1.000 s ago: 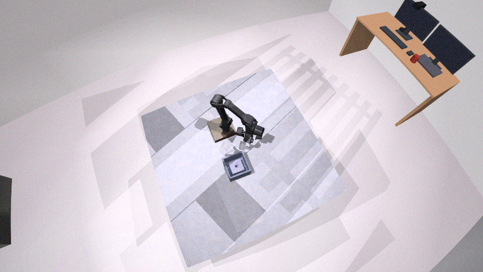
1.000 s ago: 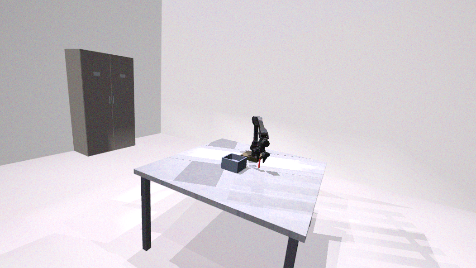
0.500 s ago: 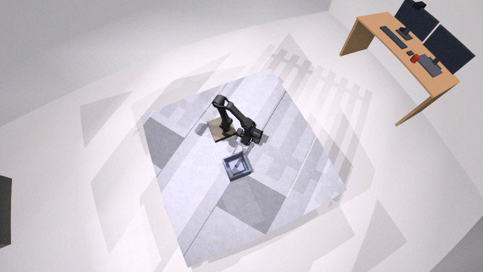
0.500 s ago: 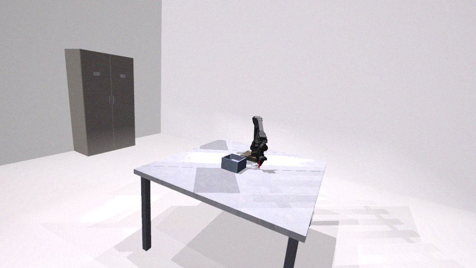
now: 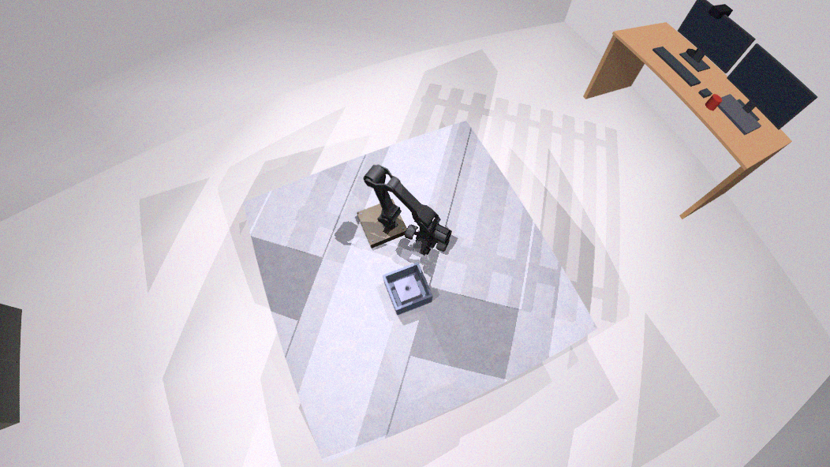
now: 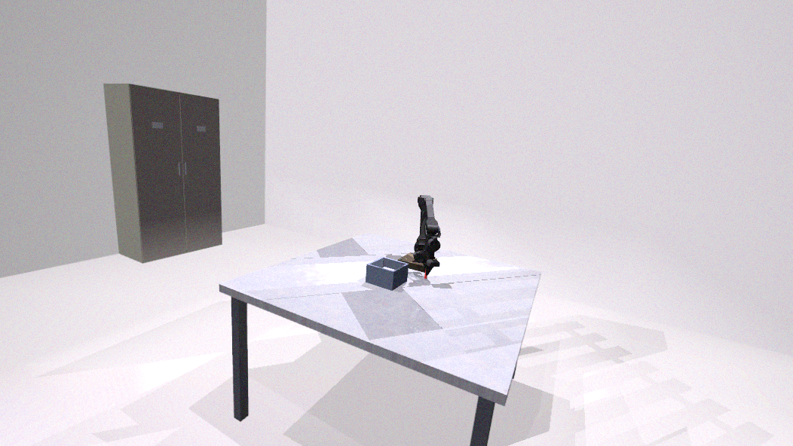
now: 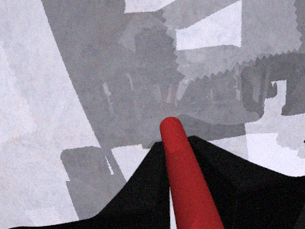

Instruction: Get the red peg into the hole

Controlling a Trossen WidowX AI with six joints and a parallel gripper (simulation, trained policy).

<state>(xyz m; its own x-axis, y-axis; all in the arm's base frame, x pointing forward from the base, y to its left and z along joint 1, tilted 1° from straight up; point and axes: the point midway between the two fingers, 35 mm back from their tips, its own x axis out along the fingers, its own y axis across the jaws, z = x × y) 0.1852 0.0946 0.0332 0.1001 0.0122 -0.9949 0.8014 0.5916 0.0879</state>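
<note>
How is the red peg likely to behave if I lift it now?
The red peg looks straight and evenly round, so it is probably stiff. Its smooth, curved side could let it turn or slip between the gripper's fingers. Being slim, it is probably light, and might roll if dropped on its side.

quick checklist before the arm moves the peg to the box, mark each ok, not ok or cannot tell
1. Gripper shut on the red peg: ok
2. Peg outside the box, beside it: ok
3. Box top open: ok
4. Hole in the bottom plate visible from above: ok
5. Peg lined up over the hole: not ok
6. Peg's lower end off the table: cannot tell
</note>
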